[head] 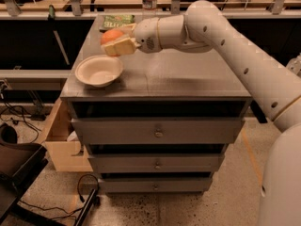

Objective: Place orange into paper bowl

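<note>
Grey cabinet top (183,76) is occupied near its front left corner by the paper bowl (99,71). Just above the bowl's far rim, the orange (110,35) is held off the surface by the gripper (116,44), its fingers clamped around the fruit. A green packet (116,21) is seen behind.

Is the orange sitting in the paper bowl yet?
No, the gripper holds the orange in the air by the far rim of the paper bowl, which has nothing in it.
</note>
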Tool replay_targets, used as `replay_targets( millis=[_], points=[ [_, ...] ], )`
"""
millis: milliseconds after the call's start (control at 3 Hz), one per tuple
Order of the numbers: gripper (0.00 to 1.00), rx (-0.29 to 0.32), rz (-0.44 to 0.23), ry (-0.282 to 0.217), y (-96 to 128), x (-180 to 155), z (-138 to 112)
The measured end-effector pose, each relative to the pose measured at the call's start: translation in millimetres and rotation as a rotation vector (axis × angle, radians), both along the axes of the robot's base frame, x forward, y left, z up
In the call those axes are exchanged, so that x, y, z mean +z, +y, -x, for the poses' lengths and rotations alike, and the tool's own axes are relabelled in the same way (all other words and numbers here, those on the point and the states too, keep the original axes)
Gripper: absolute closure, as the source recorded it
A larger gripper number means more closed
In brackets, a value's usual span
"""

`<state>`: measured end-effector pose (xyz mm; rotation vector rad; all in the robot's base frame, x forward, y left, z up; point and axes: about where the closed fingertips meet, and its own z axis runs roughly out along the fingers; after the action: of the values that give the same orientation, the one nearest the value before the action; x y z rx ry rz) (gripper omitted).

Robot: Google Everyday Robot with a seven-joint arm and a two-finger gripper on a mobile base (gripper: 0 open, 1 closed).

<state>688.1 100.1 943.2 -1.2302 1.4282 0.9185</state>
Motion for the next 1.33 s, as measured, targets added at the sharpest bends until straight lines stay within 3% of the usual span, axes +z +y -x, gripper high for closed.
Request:
replay_targets(
  millis=[333, 1000, 1333],
  points=[
    [1.0, 0.061, 0.004, 0.006, 21.1, -15.9, 18.3],
    [1.0, 0.153, 0.041, -0.014, 51.2, -45.2, 22.4],
    [0.82, 0.157, 0.039, -0.013, 53.7, -45.1, 23.7]
  ],
)
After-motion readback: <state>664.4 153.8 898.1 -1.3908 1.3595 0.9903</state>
